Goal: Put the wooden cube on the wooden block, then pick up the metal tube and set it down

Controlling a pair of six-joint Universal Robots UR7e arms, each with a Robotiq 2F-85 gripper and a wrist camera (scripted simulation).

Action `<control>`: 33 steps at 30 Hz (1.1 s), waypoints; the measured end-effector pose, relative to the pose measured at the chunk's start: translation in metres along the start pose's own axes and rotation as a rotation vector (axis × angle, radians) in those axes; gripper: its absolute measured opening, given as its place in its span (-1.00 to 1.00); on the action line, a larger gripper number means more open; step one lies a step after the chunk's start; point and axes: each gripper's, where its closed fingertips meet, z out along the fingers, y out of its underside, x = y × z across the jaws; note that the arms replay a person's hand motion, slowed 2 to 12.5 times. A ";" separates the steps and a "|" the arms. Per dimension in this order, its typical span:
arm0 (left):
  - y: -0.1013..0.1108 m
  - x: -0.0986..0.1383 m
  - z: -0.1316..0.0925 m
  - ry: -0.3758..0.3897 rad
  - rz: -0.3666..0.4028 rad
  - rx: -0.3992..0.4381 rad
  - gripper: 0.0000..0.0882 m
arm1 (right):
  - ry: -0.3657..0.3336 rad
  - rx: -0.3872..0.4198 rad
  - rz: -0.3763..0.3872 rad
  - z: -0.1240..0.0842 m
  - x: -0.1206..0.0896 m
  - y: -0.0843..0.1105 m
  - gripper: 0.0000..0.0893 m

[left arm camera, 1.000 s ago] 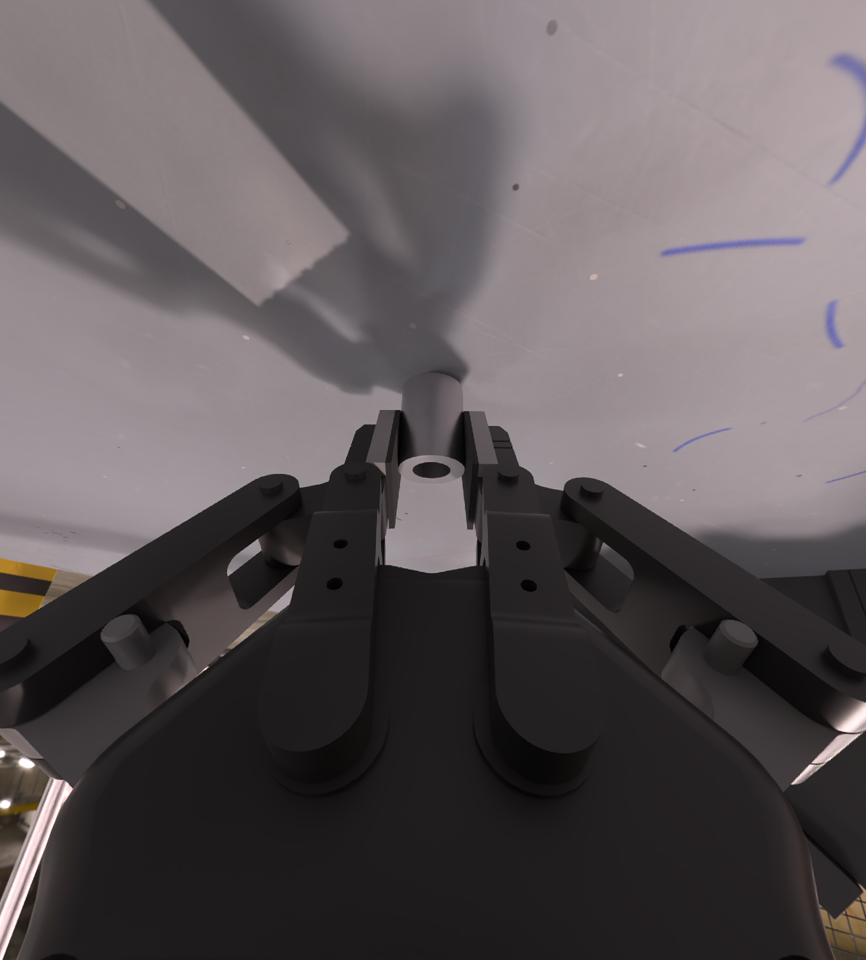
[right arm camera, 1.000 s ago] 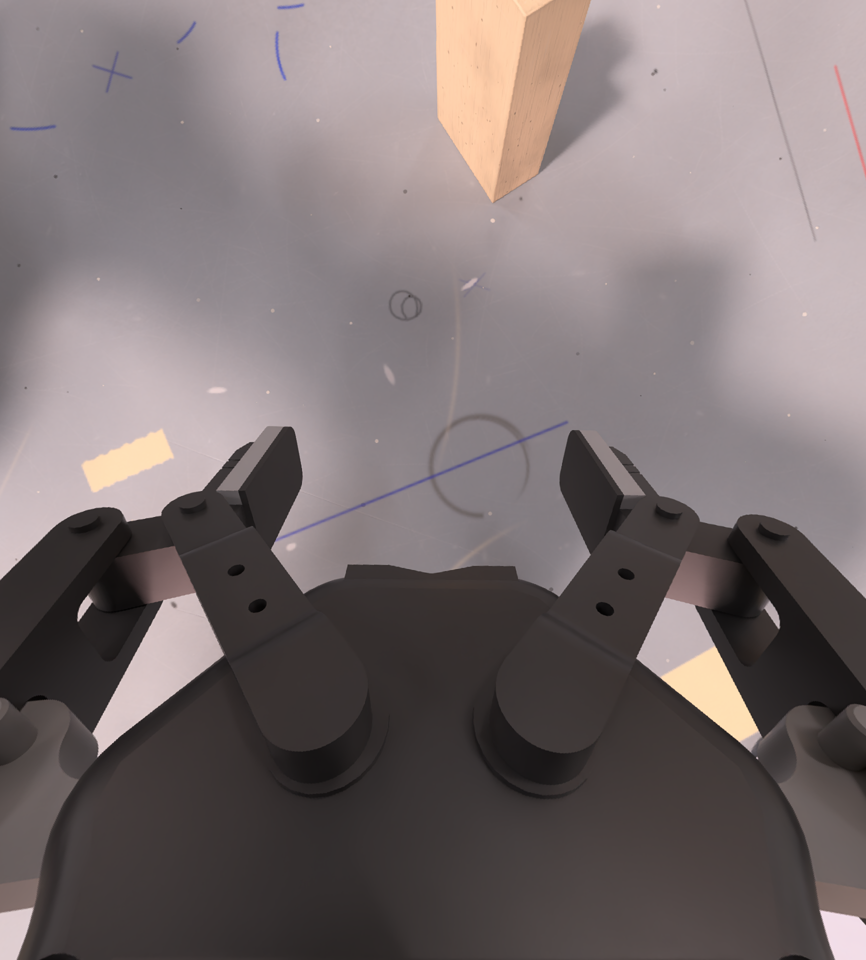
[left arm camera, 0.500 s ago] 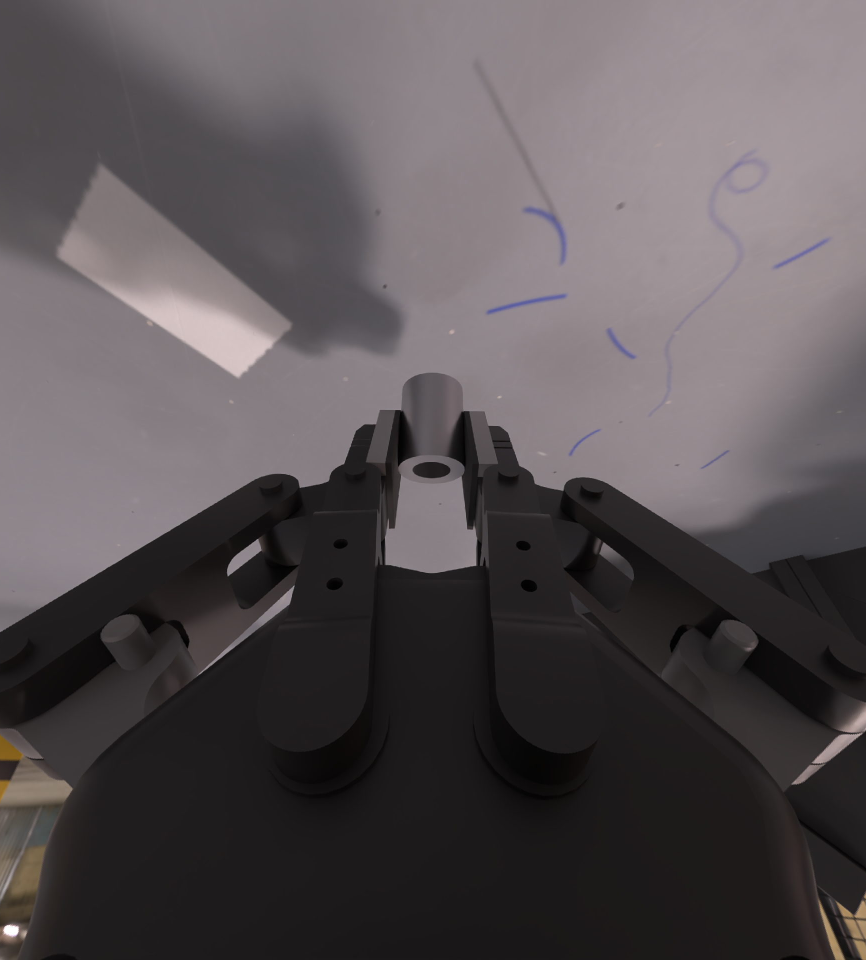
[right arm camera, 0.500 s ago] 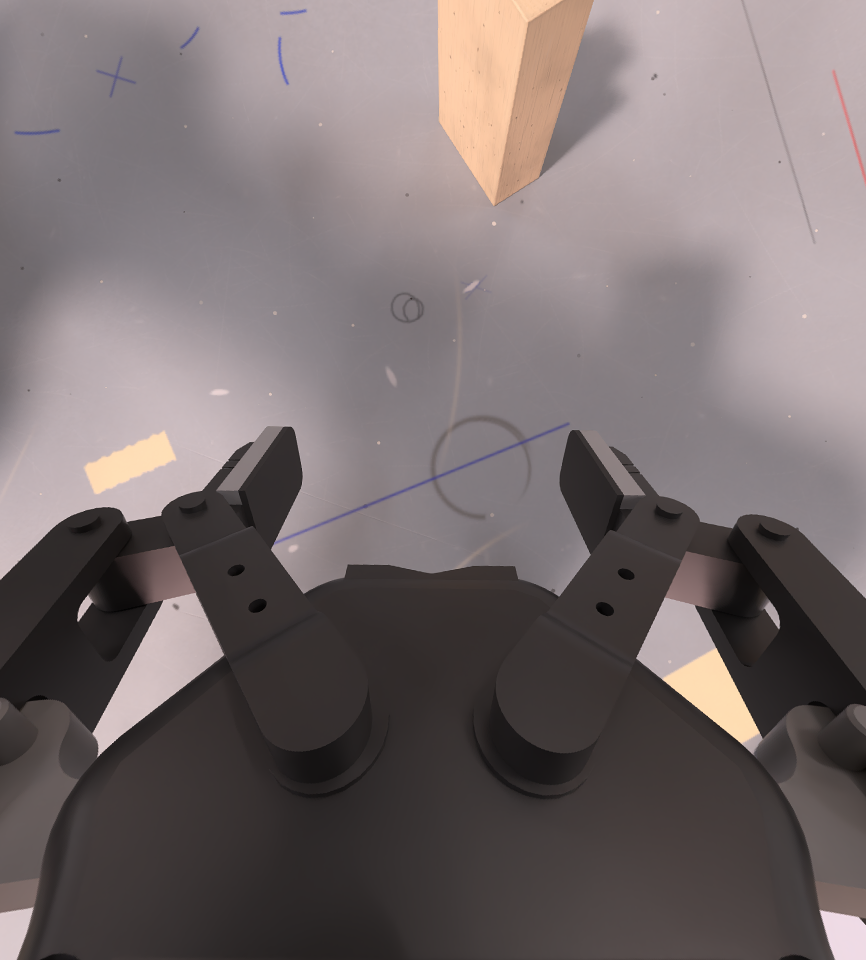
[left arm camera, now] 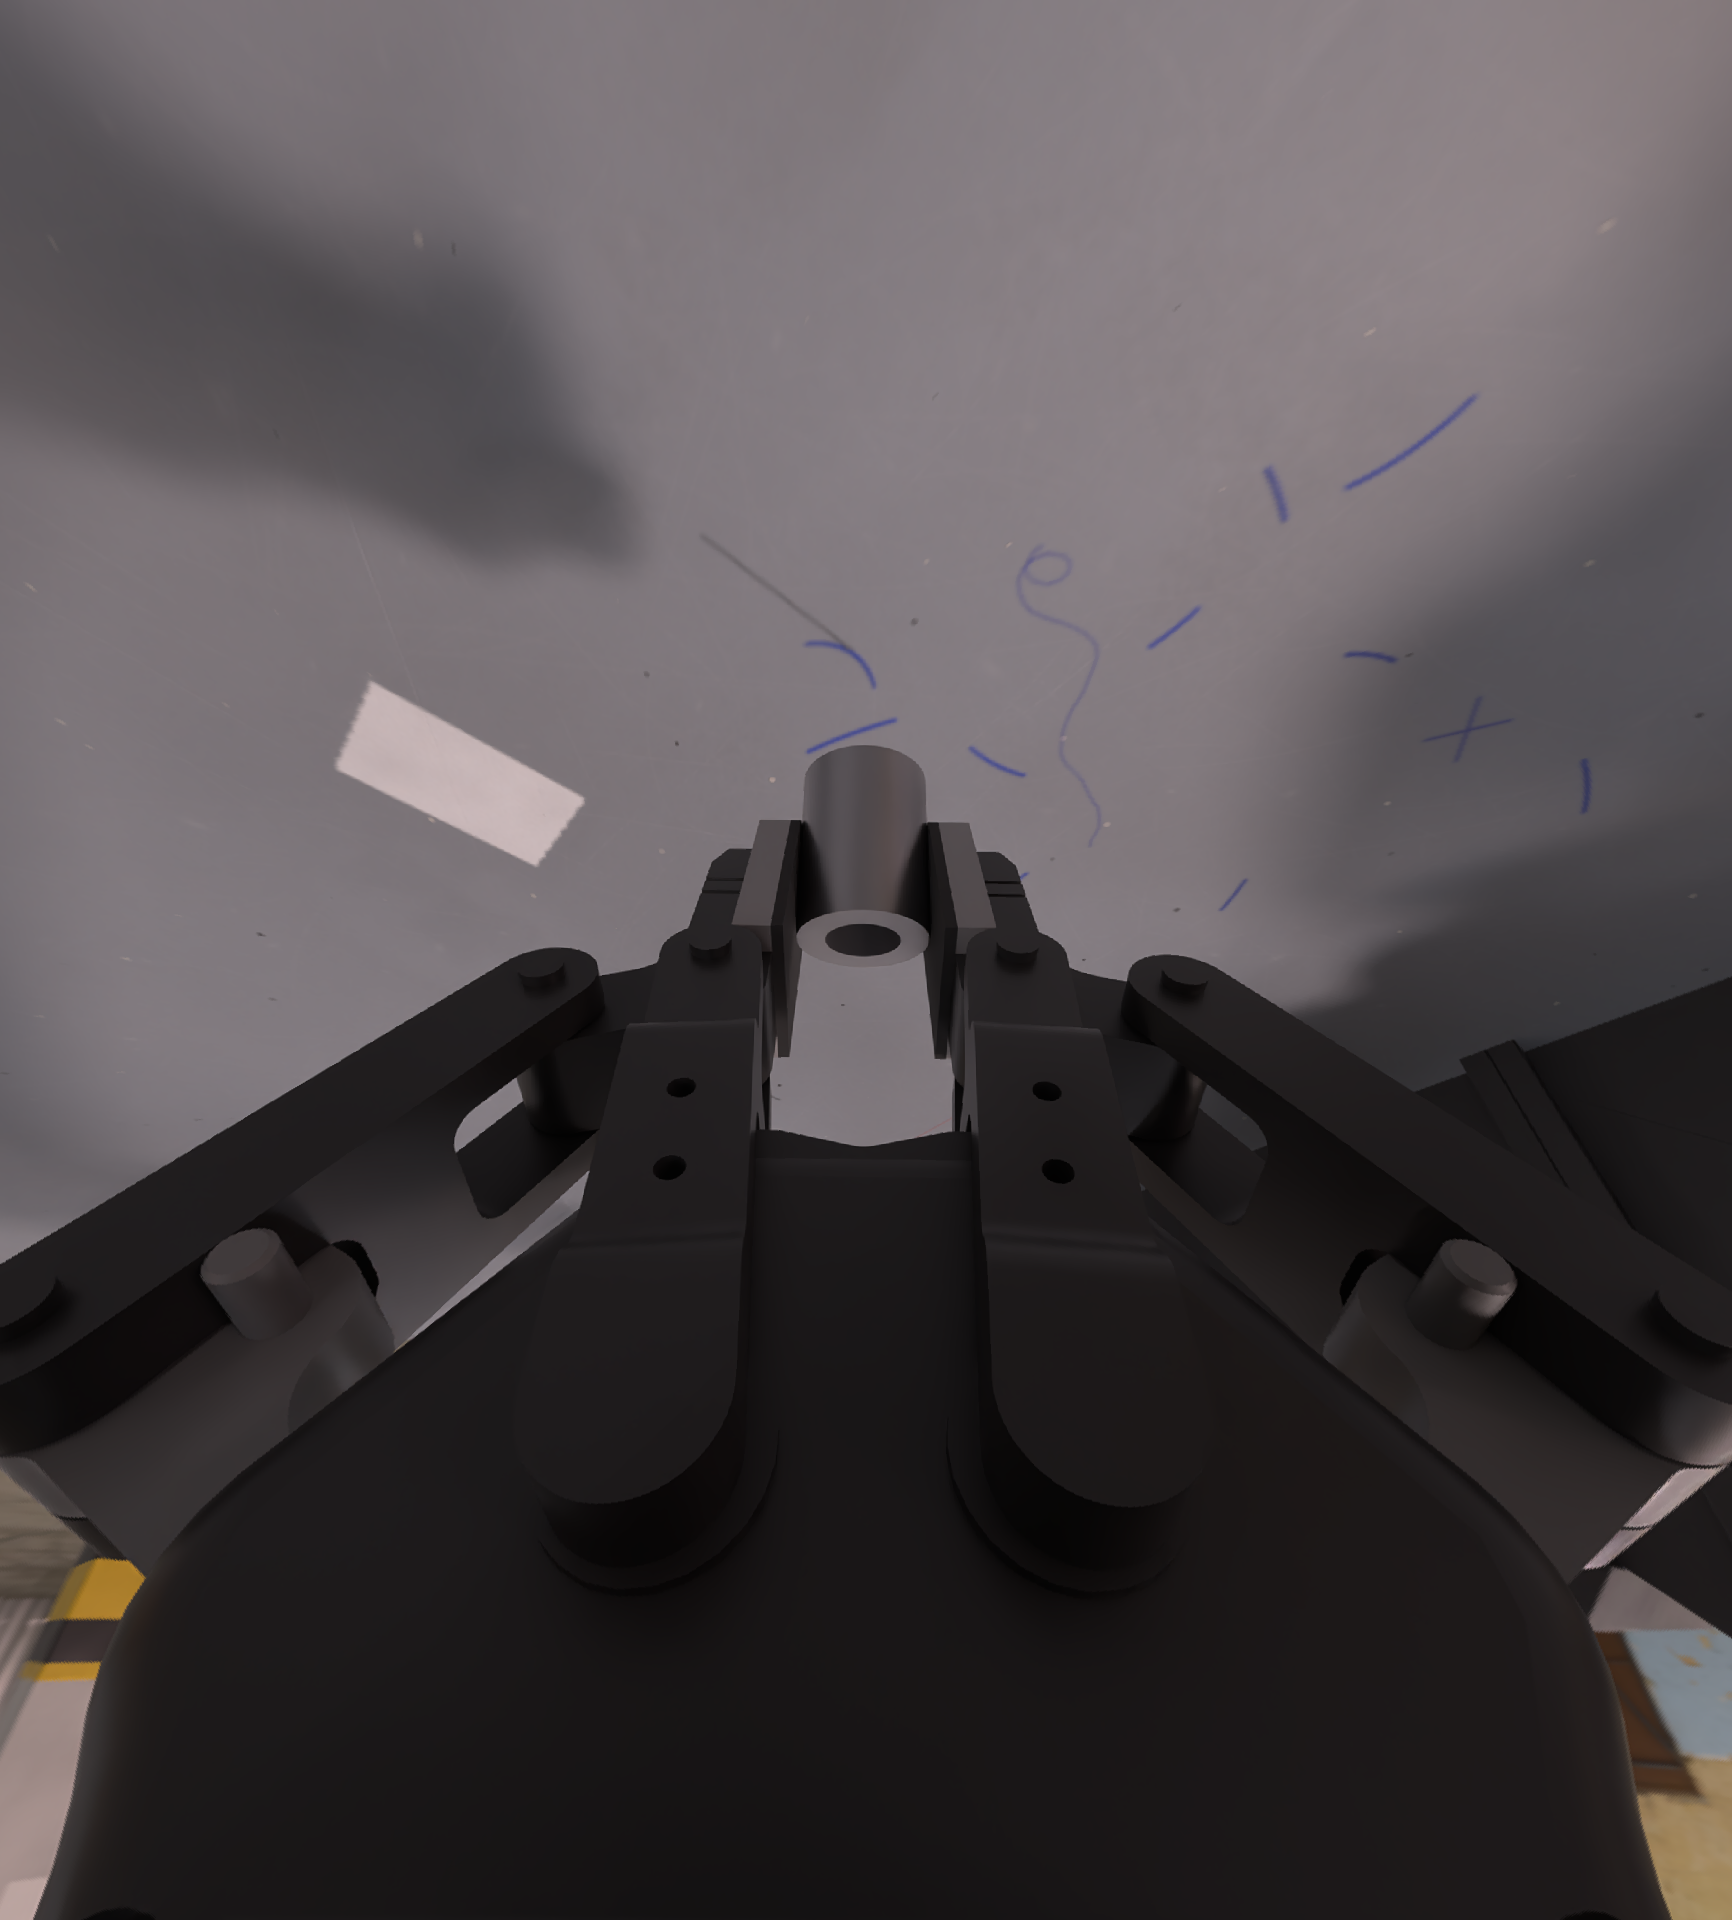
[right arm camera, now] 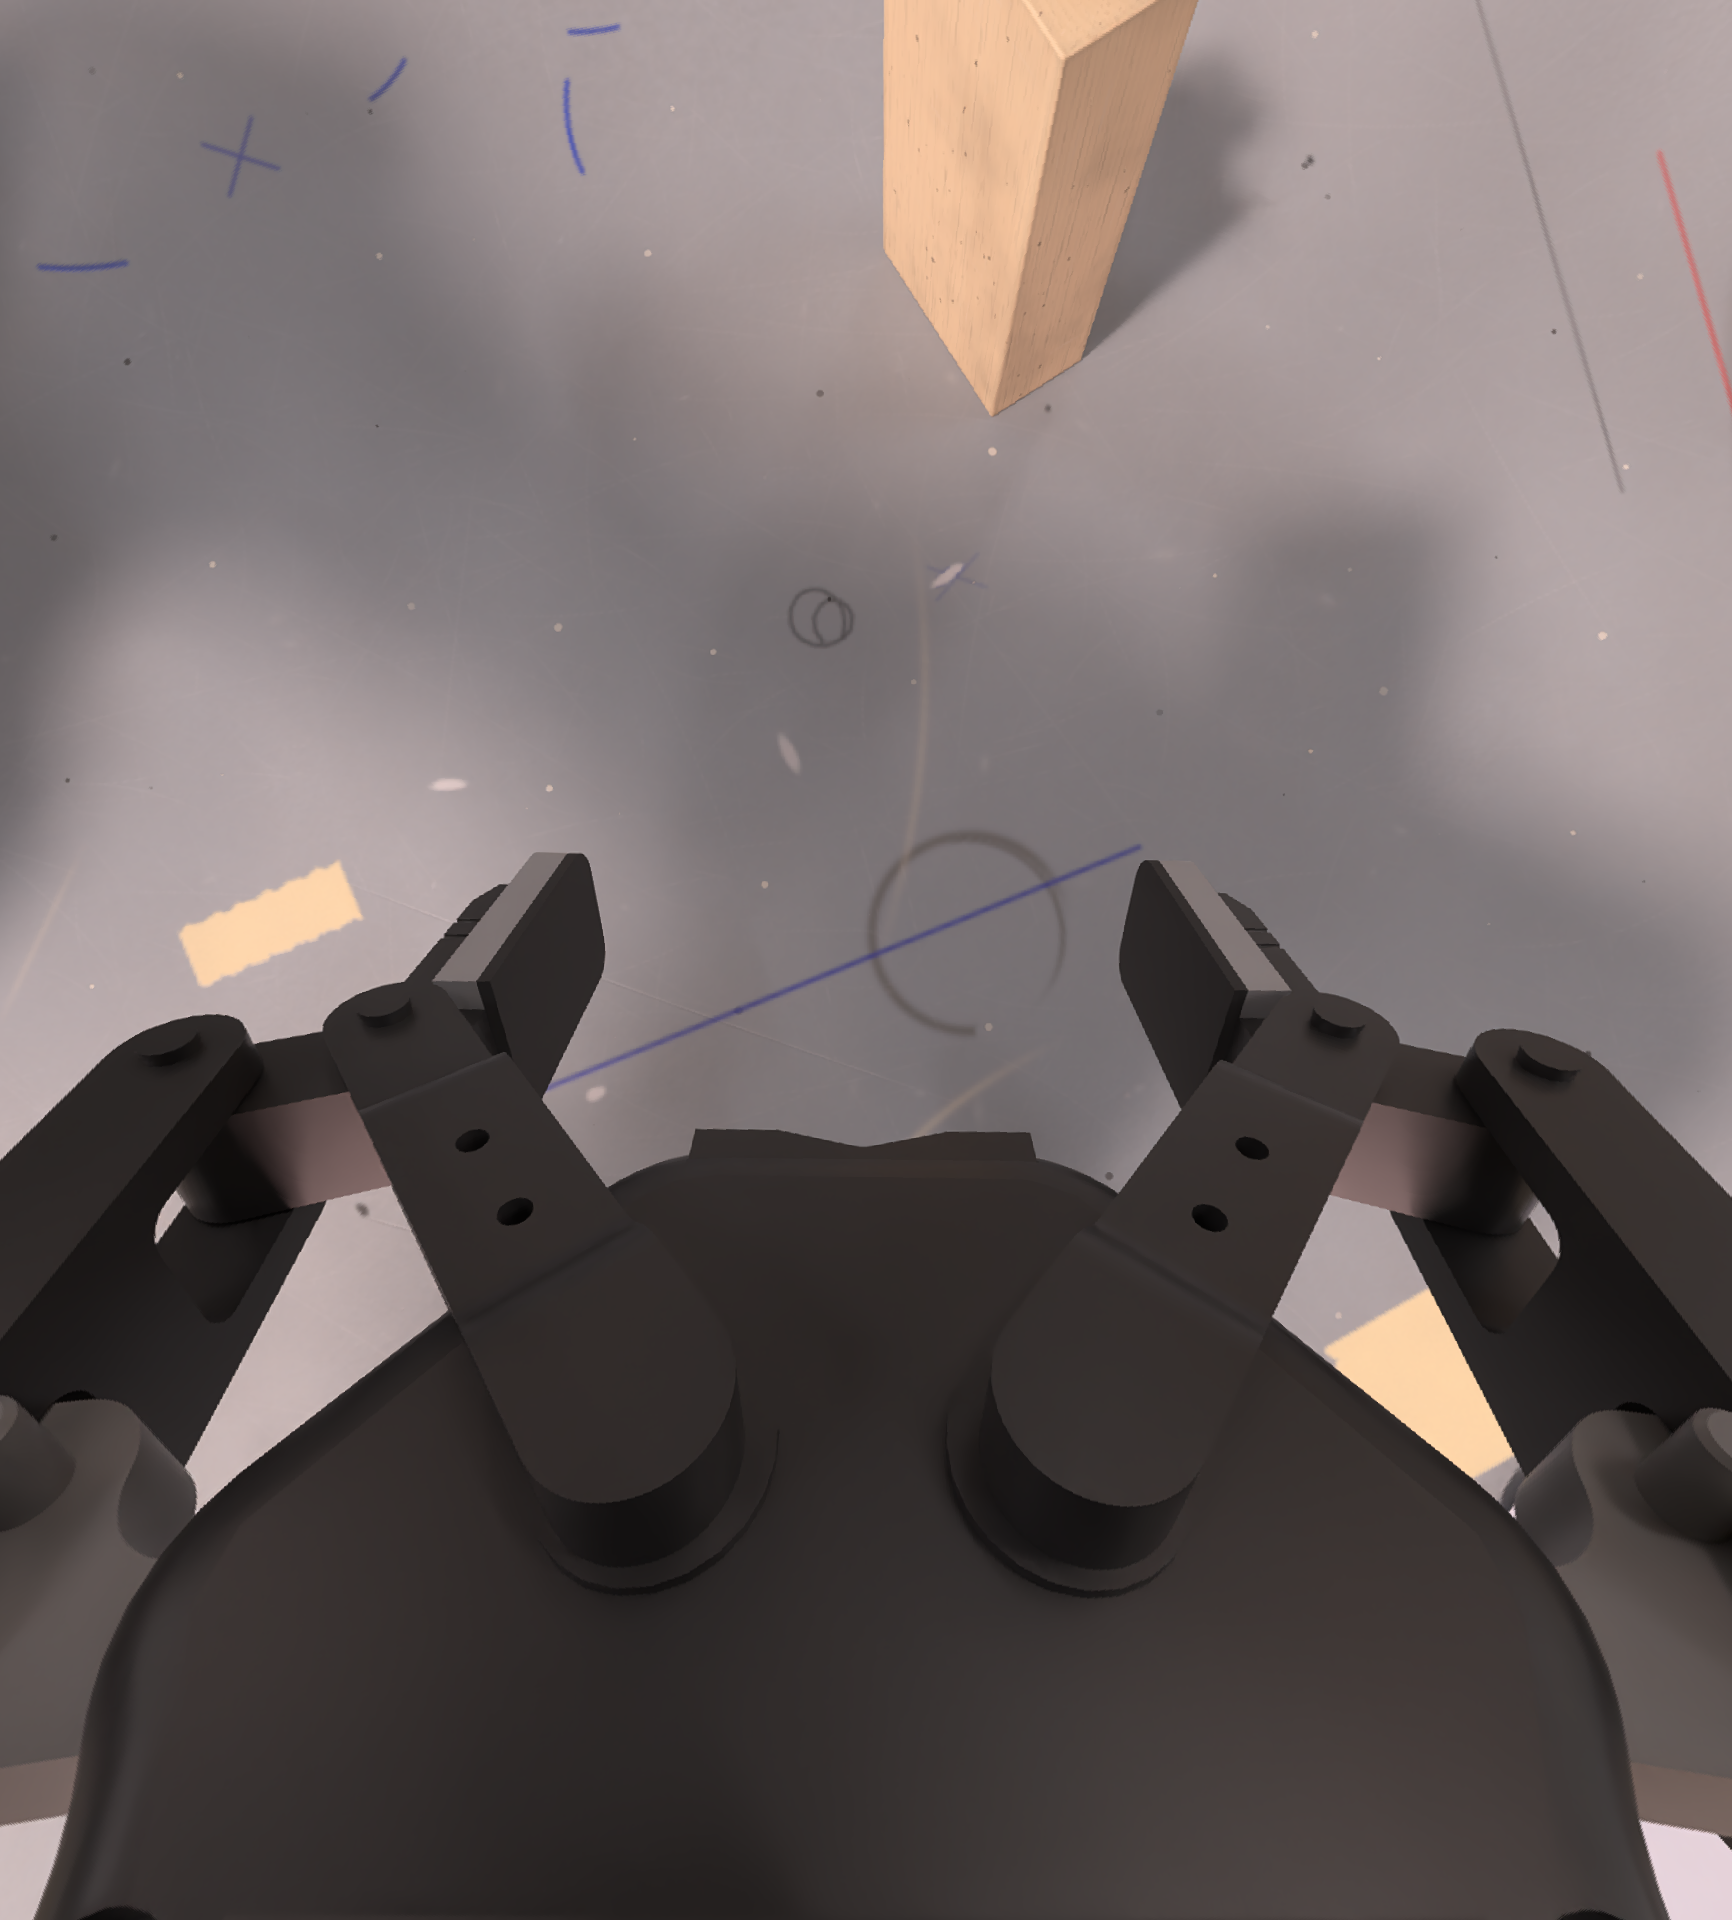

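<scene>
Grey scuffed bench [left arm camera: 945,312] fills the upper half of both wrist views; blue pen strokes, a thin red line and faint ring marks on it.

Tall pale wooden block [right arm camera: 1018,197], upright, upper centre of the right wrist view, its top cut off by the frame edge. Whether the wooden cube sits on it cannot be told; no cube shows in either view.

Left gripper [left arm camera: 863,894], centre of the left wrist view: narrowed onto the short grey metal tube [left arm camera: 863,821], one pad touching each side, open bore facing the camera. The tube's far end appears clear of the bench, so the tube reads as carried.

Right gripper [right arm camera: 857,935], centre of the right wrist view: spread wide, nothing between the fingers, hanging over bare bench well below the block in frame.

Small items: white rectangular tape strip [left arm camera: 457,774], left of centre in the left view; tan tape strip [right arm camera: 270,925], left of centre in the right view.

Judgement: second step in hand, the tube picked up and not yet set down. Next move calls for bringing the tube over the wooden block.
</scene>
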 end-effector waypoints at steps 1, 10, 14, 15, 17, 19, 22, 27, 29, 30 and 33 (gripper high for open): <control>-0.004 0.003 -0.006 -0.009 0.013 -0.003 -0.53 | 0.001 0.000 0.000 0.000 0.000 0.000 0.91; -0.047 0.033 -0.053 -0.086 0.127 -0.015 -0.53 | 0.007 0.002 0.003 -0.004 -0.001 0.002 0.91; -0.065 0.047 -0.067 -0.113 0.174 -0.023 -0.53 | 0.011 0.001 0.005 -0.006 -0.001 0.004 0.91; -0.069 0.051 -0.070 -0.119 0.186 -0.025 -0.53 | 0.012 0.001 0.006 -0.007 -0.001 0.005 0.91; -0.077 0.058 -0.075 -0.130 0.210 -0.029 -0.53 | 0.014 0.001 0.009 -0.008 -0.001 0.007 0.91; -0.085 0.065 -0.079 -0.137 0.232 -0.034 -0.53 | 0.017 0.001 0.012 -0.010 -0.001 0.009 0.91; -0.095 0.075 -0.082 -0.142 0.263 -0.045 -0.53 | 0.019 0.002 0.017 -0.012 0.000 0.011 0.91; -0.109 0.086 -0.082 -0.153 0.299 -0.079 -0.53 | 0.024 0.000 0.022 -0.015 0.000 0.016 0.91; -0.112 0.089 -0.081 -0.157 0.310 -0.097 -0.53 | 0.025 0.000 0.025 -0.016 0.000 0.018 0.91; -0.114 0.091 -0.080 -0.161 0.315 -0.105 -0.53 | 0.026 0.000 0.026 -0.016 0.001 0.019 0.91; -0.119 0.093 -0.079 -0.173 0.331 -0.128 -0.53 | 0.027 0.002 0.030 -0.018 0.001 0.021 0.91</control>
